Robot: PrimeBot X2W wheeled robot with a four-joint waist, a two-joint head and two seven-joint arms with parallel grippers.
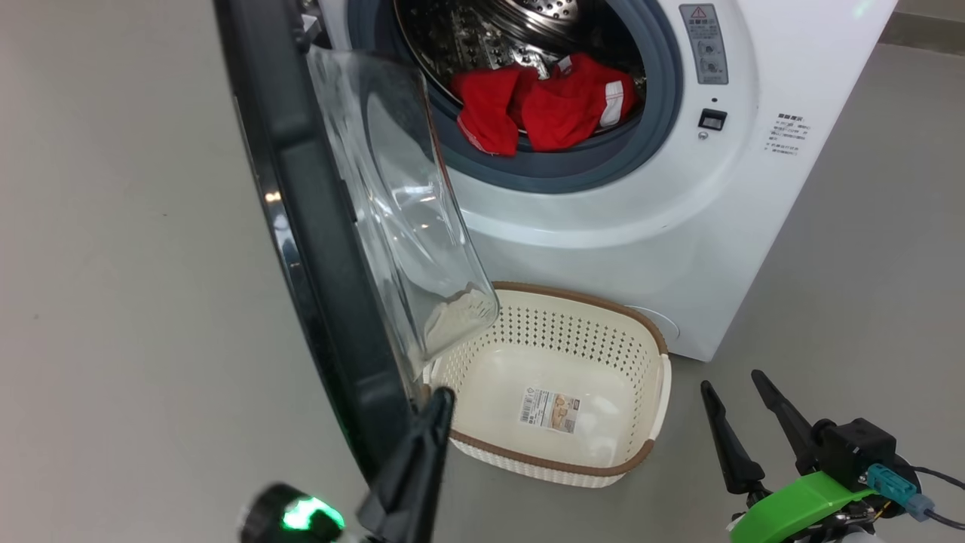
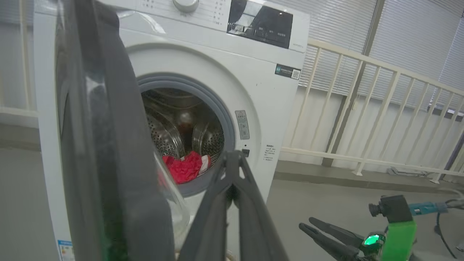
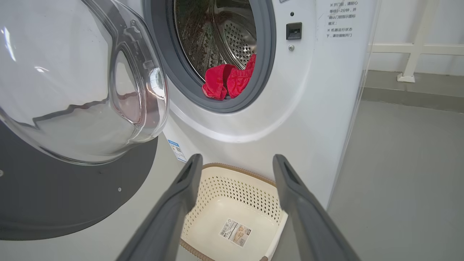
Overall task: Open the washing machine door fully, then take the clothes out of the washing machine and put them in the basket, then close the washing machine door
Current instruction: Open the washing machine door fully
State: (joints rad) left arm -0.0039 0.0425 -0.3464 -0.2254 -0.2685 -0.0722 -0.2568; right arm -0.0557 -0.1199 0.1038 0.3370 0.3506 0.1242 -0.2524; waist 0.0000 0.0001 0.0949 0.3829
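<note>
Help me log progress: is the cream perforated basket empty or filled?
Empty: the cream perforated basket holds only a sticker; the bright red clothes lie in the steel drum.

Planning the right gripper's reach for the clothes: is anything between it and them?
Nothing visible. The right gripper is open, and in its wrist view the clothes lie ahead in the mouth of the washing machine; the washing machine door stands off to the view's left.

- I count one washing machine [image 1: 641, 241] and one washing machine door [image 1: 317, 249], both beyond the fingers [image 1: 727, 445] of the right gripper [image 1: 731, 381].
- One basket [image 1: 558, 332], left of those fingers.
- Clothes [image 1: 558, 109]: one red heap; garment count unclear.
</note>
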